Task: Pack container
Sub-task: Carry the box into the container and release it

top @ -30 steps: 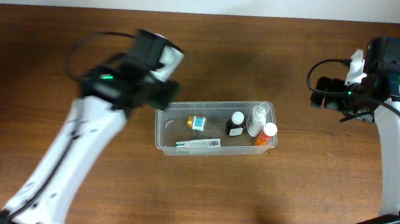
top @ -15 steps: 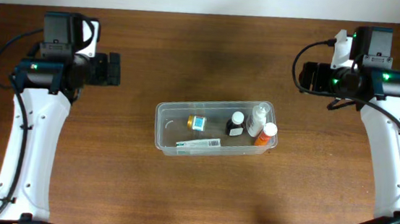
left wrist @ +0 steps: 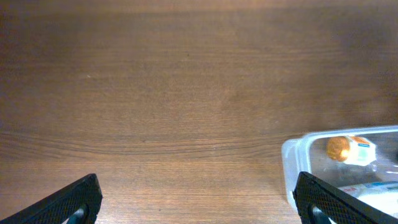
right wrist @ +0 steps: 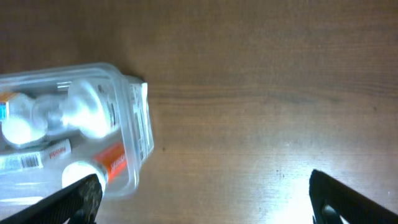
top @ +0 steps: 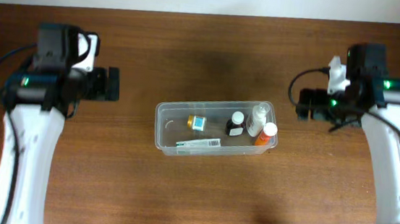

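Observation:
The clear plastic container (top: 160,134) sits mid-table. It holds a small amber bottle (top: 196,122), a dark bottle with a white cap (top: 236,124), a white bottle (top: 257,120), an orange bottle (top: 265,134) and a flat white tube (top: 198,145). My left gripper (top: 111,85) is open and empty, left of the container and apart from it. My right gripper (top: 304,105) is open and empty, right of the container. The container's corner shows in the left wrist view (left wrist: 292,163) and in the right wrist view (right wrist: 142,118).
Bare brown wooden table (top: 213,48) lies all around the container. A pale wall strip runs along the far edge. Both white arms reach in from the front corners.
The left arm swung from beside the container's left end out to the left. The right gripper moved left, then a little lower, toward the container's height. The container's contents stayed put.

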Robot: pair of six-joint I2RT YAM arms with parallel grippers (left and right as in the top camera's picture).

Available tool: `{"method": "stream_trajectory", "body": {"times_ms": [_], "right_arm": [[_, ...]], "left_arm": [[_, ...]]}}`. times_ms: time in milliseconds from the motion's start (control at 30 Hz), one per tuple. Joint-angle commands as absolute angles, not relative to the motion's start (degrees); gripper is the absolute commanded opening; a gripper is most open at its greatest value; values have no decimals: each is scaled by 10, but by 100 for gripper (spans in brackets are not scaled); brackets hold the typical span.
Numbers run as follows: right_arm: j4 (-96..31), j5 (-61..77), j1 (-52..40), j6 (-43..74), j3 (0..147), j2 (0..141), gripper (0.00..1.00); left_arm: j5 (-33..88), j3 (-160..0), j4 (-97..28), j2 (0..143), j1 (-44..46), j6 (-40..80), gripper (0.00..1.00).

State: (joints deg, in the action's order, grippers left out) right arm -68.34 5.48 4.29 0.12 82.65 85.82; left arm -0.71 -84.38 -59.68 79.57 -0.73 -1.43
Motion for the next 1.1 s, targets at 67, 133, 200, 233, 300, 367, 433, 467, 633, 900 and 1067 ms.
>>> {"method": "stream_trajectory", "body": {"times_ms": [67,133,200,233,300,367,433,467,633,900,1067], "right_arm": [[-660,51,41,8,715,702,98],[-641,51,41,8,653,628,98],[-632,51,41,9,607,561,98],[-631,52,41,9,588,526,98],[-636,49,41,9,570,452,98],[-636,47,41,9,570,413,98],[-636,47,41,9,570,383,98],[-636,47,41,9,570,369,98],[-636,47,41,9,570,341,98],[-636,47,41,9,569,342,98],[-636,47,41,9,569,342,98]], "left_arm": [[3,-729,-565,657,-9,-8,99],[3,-661,-536,590,-9,-8,100],[3,-611,-515,535,-9,-8,99],[3,-587,-507,506,-9,-5,99],[-3,-539,-495,436,-9,-2,99],[-6,-526,-497,404,-9,-2,99],[-6,-524,-497,389,-9,-2,99],[-6,-524,-497,383,-9,-2,99],[-6,-524,-497,377,-8,-2,100],[-6,-524,-497,377,-8,-2,99],[-6,-524,-497,377,-8,-2,99]]}}
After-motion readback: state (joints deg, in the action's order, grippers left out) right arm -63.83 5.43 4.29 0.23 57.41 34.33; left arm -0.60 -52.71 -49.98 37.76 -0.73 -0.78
